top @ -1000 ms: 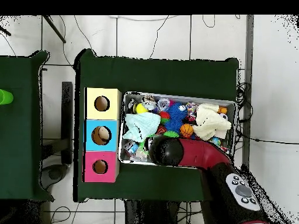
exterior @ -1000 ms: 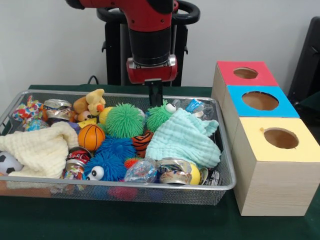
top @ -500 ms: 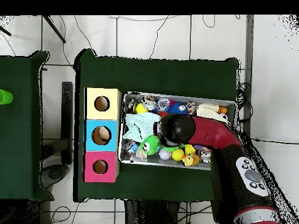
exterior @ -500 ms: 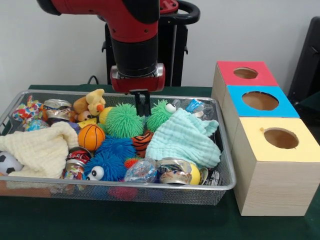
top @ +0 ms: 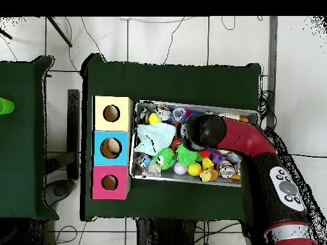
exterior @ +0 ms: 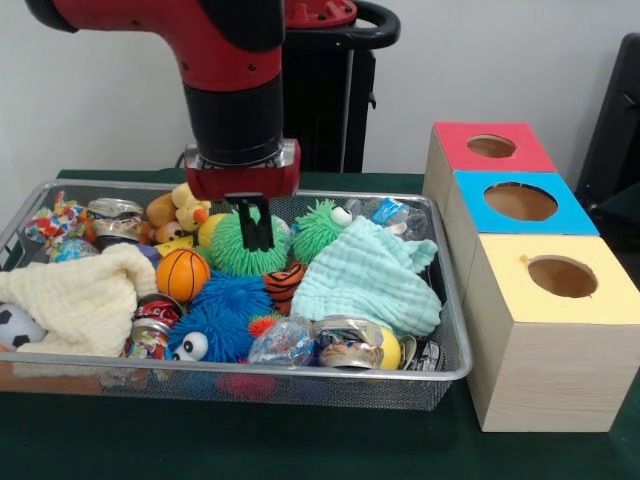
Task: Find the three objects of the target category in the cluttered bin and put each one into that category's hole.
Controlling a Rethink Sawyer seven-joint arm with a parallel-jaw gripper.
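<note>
**End effector repositioned in front of spiky green ball**

The round green rubber ball with soft spikes (exterior: 243, 243) lies at the 12 o'clock side of the wire-mesh metal bin (exterior: 452, 368), front view. Over the last second the red-and-black arm has travelled toward 9 o'clock; its end effector (exterior: 256, 232) now hangs directly in front of that ball, fingers close together, gripping nothing. Judgement: a pick is being lined up. Neighbours: a smooth orange basketball (exterior: 182, 274), a waffle-textured mint cloth (exterior: 369, 278), and three wooden boxes with round holes (exterior: 540, 305) on the green worktop.

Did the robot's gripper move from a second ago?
Yes. In the front view the gripper slid left, away from the red box, and now hangs in front of the green spiky ball.
</note>
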